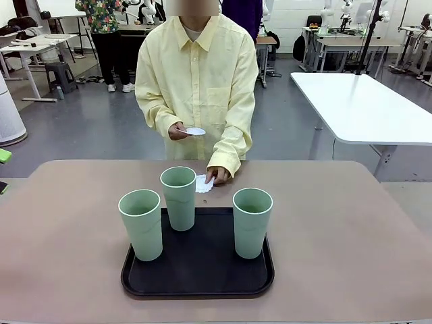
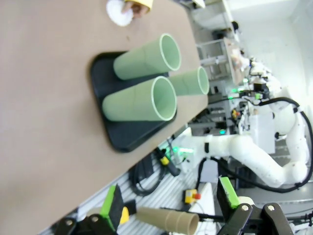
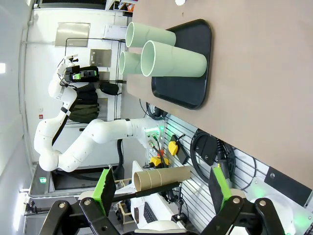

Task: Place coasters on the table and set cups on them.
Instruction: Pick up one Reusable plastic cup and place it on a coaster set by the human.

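Three mint-green cups stand upright on a black tray (image 1: 202,280): the left cup (image 1: 142,224), the middle cup (image 1: 179,197) and the right cup (image 1: 252,221). Just beyond the tray, the person's hand (image 1: 219,174) presses a white lacy coaster (image 1: 204,183) onto the tan table (image 1: 67,236). Their other hand holds a second coaster (image 1: 196,131) at waist height. My left gripper (image 2: 169,200) is open and empty, off the table's near edge, far from the cups (image 2: 142,100). My right gripper (image 3: 162,185) is also open and empty, well back from the cups (image 3: 176,58).
A white table (image 1: 364,101) stands behind at the right. A cardboard tube (image 3: 161,177) lies below the table's near edge among cables. The tray (image 2: 122,139) sits mid-table, with bare tabletop (image 2: 49,98) to both sides.
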Controlling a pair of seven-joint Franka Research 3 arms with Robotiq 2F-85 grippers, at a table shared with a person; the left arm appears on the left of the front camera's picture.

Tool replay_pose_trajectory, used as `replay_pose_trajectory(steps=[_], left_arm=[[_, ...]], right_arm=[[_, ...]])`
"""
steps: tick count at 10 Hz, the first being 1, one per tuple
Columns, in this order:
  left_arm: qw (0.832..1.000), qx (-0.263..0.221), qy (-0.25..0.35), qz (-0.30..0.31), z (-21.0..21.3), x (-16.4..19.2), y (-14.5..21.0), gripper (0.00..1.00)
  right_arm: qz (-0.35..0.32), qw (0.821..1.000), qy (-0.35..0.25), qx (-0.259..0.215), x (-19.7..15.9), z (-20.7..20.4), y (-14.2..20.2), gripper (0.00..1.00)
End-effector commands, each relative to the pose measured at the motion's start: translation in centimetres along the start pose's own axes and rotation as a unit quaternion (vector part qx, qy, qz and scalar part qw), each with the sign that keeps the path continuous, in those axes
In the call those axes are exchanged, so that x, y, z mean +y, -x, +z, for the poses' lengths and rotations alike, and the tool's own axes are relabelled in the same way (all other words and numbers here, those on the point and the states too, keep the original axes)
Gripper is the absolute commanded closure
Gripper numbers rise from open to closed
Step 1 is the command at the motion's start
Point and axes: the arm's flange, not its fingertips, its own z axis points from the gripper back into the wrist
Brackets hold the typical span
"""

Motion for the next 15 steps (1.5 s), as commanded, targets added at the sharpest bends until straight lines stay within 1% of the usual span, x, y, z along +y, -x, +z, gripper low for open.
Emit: replay_pose_trajectory(steps=[1,6,7,8,9,10,11,12,13,14,15], left_arm=[[1.000,-0.002,0.007,-0.009,0.1,0.0,0.0,0.00],[1.000,-0.002,0.007,-0.009,0.1,0.0,0.0,0.00],[1.000,-0.002,0.007,-0.009,0.1,0.0,0.0,0.00],[1.000,-0.002,0.007,-0.009,0.1,0.0,0.0,0.00],[1.000,-0.002,0.007,-0.009,0.1,0.0,0.0,0.00],[1.000,-0.002,0.007,-0.009,0.1,0.0,0.0,0.00],[1.000,-0.002,0.007,-0.009,0.1,0.0,0.0,0.00],[1.000,-0.002,0.007,-0.009,0.1,0.0,0.0,0.00],[1.000,-0.002,0.007,-0.009,0.1,0.0,0.0,0.00],[1.000,-0.002,0.007,-0.009,0.1,0.0,0.0,0.00],[1.000,-0.002,0.007,-0.009,0.1,0.0,0.0,0.00]], right_arm=[[0.003,1.000,-0.008,-0.003,-0.1,0.1,-0.2,0.00],[0.003,1.000,-0.008,-0.003,-0.1,0.1,-0.2,0.00],[0.000,1.000,0.000,0.000,0.0,0.0,0.0,0.00],[0.100,0.993,0.042,0.041,0.8,0.7,-0.6,0.00],[0.190,0.975,0.076,0.091,2.2,0.2,-1.9,0.00],[0.247,0.958,0.110,0.092,3.5,-0.6,-3.6,0.00],[0.284,0.941,0.168,0.077,4.9,-2.0,-5.3,0.00],[0.330,0.923,0.178,0.085,6.0,-3.6,-6.8,0.00],[0.393,0.899,0.165,0.104,6.8,-5.5,-8.2,0.00],[0.433,0.881,0.169,0.095,7.1,-6.9,-9.1,0.00],[0.446,0.872,0.194,0.058,7.2,-8.3,-10.0,0.00]])
